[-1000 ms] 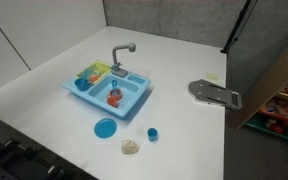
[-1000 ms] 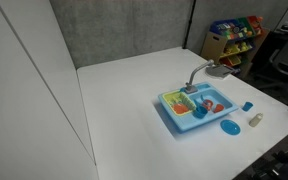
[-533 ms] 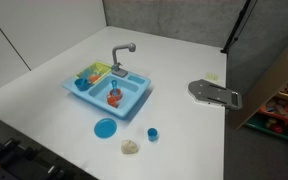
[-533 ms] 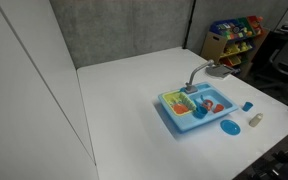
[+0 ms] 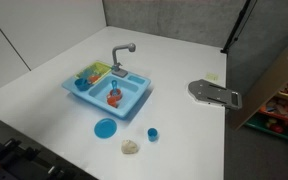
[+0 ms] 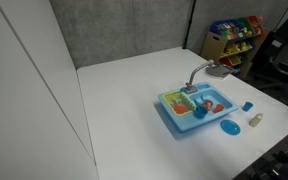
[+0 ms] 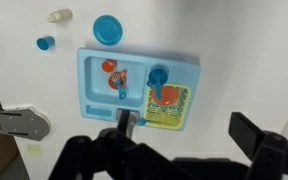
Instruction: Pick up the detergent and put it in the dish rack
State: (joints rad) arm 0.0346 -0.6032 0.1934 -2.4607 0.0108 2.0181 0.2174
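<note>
The detergent (image 5: 131, 147) is a small cream, lumpy bottle lying on the white table in front of the sink unit; it also shows in the other exterior view (image 6: 257, 118) and at the top left of the wrist view (image 7: 59, 15). The yellow-green dish rack (image 5: 94, 72) (image 6: 183, 105) (image 7: 168, 112) is one section of the light-blue sink unit (image 5: 134, 104) and holds an orange item. My gripper (image 7: 169, 145) is open and empty, high above the table over the rack side of the sink, far from the detergent. It is seen only in the second exterior view.
A small blue cup (image 5: 152, 133) and a round blue plate (image 5: 105, 128) lie near the detergent. A red-orange item (image 5: 115, 95) sits in the basin under a grey faucet (image 5: 123, 50). A grey metal plate (image 5: 214, 93) lies near the table edge. A toy shelf (image 6: 234, 35) stands beyond the table.
</note>
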